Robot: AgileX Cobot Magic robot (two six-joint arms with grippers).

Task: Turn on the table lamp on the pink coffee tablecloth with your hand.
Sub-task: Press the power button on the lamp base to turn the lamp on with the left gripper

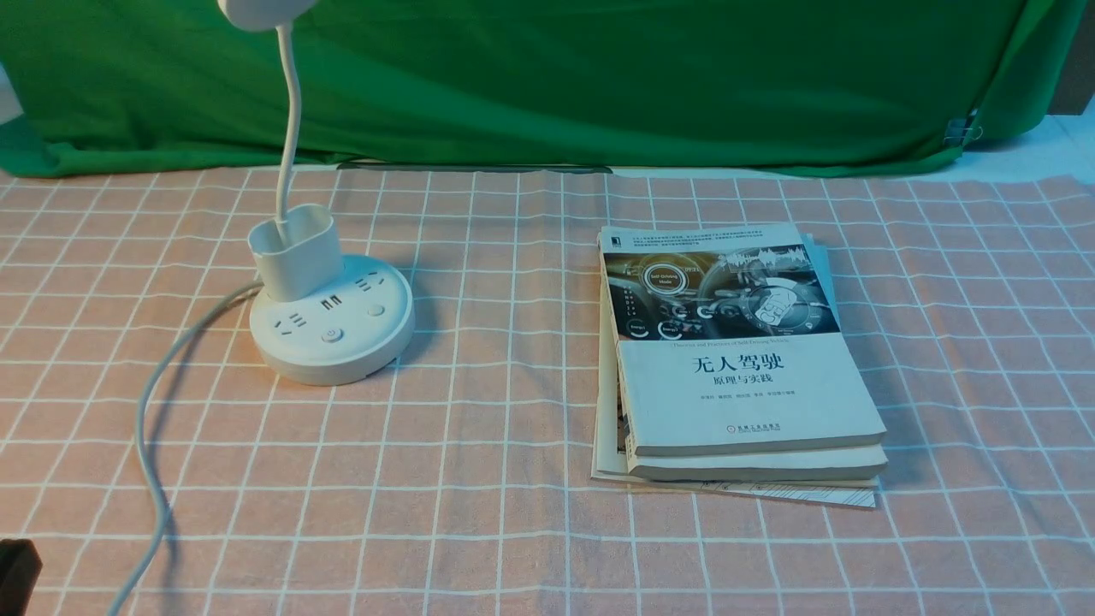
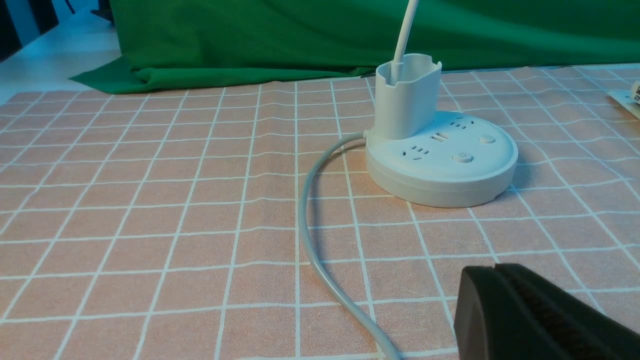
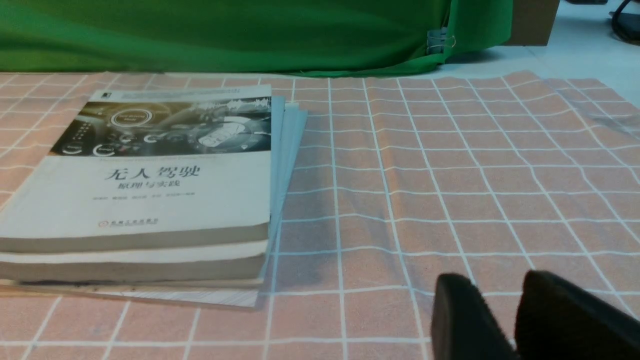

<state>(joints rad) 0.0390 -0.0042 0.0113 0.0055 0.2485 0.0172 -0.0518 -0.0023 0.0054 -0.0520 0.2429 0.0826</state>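
Note:
The white table lamp (image 1: 332, 321) stands at the left on the pink coffee tablecloth (image 1: 479, 428). Its round base bears sockets and a power button (image 1: 332, 335). Its cup (image 1: 295, 250) holds the thin neck, and the head (image 1: 257, 10) is cut off by the top edge. The grey cord (image 1: 150, 445) trails toward me. The lamp looks unlit. In the left wrist view, my left gripper (image 2: 496, 267) is shut and empty, well above the cloth, short of the lamp base (image 2: 442, 162). My right gripper (image 3: 495, 282) is slightly open and empty, over bare cloth beside the books.
A stack of books (image 1: 740, 359) lies right of centre, also seen in the right wrist view (image 3: 145, 190). A green backdrop cloth (image 1: 599, 77) closes the far side. A black part of my left arm (image 1: 17, 573) shows at the front left corner.

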